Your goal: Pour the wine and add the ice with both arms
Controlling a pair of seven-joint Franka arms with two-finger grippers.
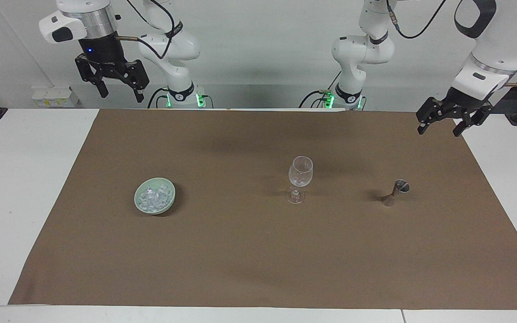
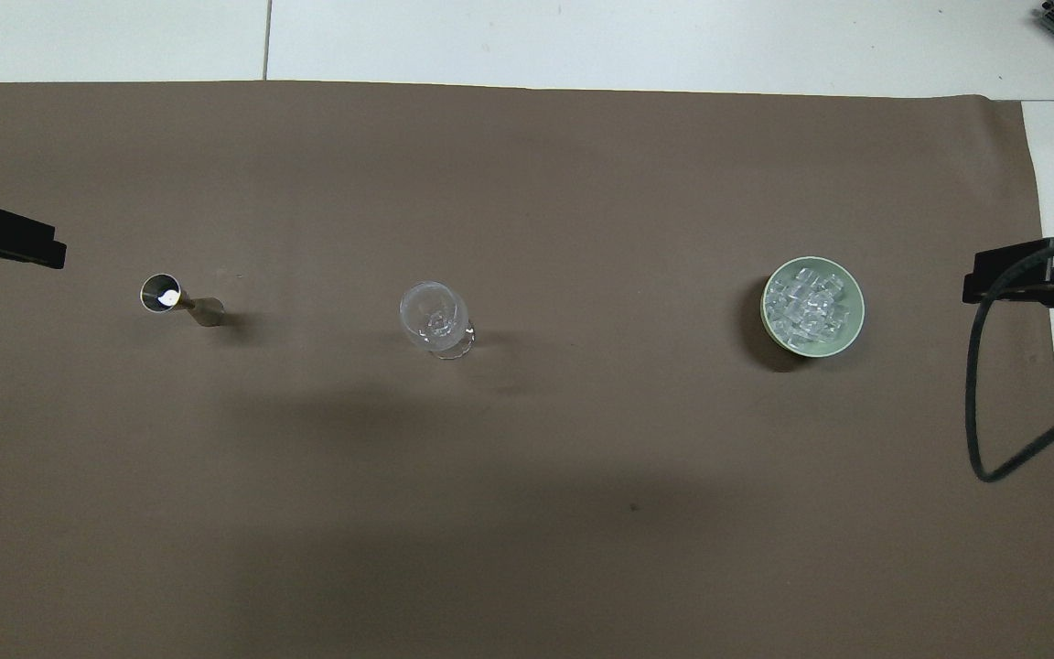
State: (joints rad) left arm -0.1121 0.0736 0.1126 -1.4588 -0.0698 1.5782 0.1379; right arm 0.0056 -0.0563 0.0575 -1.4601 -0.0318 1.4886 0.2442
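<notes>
The ice [image 1: 154,197] is heaped in a green bowl [image 1: 169,202] toward the right arm's end; the left gripper [image 1: 440,124] and right gripper [image 1: 121,89] are held wide open and empty, raised off the table.

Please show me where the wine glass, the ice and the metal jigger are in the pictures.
wine glass [image 1: 300,172]: facing view, on the bowl of the upright glass.
ice [image 2: 808,302]: overhead view, on the middle of the heap of cubes in the pale green bowl.
metal jigger [image 2: 160,293]: overhead view, on its open upper cup.
</notes>
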